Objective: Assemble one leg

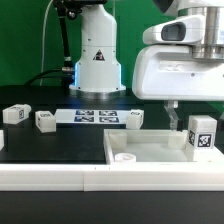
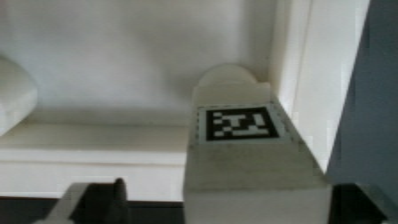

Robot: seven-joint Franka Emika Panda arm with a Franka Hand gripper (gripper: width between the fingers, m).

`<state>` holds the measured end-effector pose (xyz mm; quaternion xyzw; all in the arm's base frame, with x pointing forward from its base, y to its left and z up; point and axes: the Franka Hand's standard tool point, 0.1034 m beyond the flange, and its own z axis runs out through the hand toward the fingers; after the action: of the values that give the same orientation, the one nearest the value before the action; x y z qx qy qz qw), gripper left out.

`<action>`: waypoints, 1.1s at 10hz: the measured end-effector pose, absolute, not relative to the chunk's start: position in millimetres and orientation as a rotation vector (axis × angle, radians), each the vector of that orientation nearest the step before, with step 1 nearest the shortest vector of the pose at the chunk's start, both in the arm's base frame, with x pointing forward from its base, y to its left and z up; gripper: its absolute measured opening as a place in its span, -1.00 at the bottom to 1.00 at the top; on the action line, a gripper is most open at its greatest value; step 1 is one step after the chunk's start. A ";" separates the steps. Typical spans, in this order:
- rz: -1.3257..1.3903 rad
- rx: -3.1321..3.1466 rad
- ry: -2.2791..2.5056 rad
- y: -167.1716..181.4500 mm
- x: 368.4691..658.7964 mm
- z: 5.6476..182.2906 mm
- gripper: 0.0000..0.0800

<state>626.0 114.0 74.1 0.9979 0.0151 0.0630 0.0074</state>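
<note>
The leg [image 1: 202,134] stands upright inside the tray [image 1: 150,150], at the corner on the exterior view's right, with its tagged face turned toward the camera. The end effector [image 1: 180,117] hangs right over the leg; one thin finger [image 1: 172,113] shows below the white wrist housing. The fingers are parted, not clamped on the leg. In the wrist view the leg [image 2: 244,150] fills the middle, its tag facing the lens, with the tray's floor and raised rim [image 2: 329,70] behind it.

Beyond the tray, on the black desk [image 1: 30,145], lies the marker board [image 1: 95,117]. Three more small tagged posts sit near that board: two [image 1: 14,114] [image 1: 45,120] to the exterior view's left of it and one [image 1: 133,119] at its other end. A round hole [image 1: 124,156] shows in the tray's floor near its corner on the exterior view's left.
</note>
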 end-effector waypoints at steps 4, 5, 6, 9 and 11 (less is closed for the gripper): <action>0.196 3.122 0.010 114.0 625.8 73.7 -0.27; 0.196 3.126 -0.061 114.1 625.8 73.7 -0.27; 0.198 3.127 -0.235 114.3 625.8 73.7 -0.27; 0.206 3.076 -0.679 112.0 624.8 73.1 -0.27; 0.205 3.010 -0.898 103.5 623.7 73.2 -0.25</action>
<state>623.7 103.5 73.2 0.9562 -0.2853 0.0652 -0.0030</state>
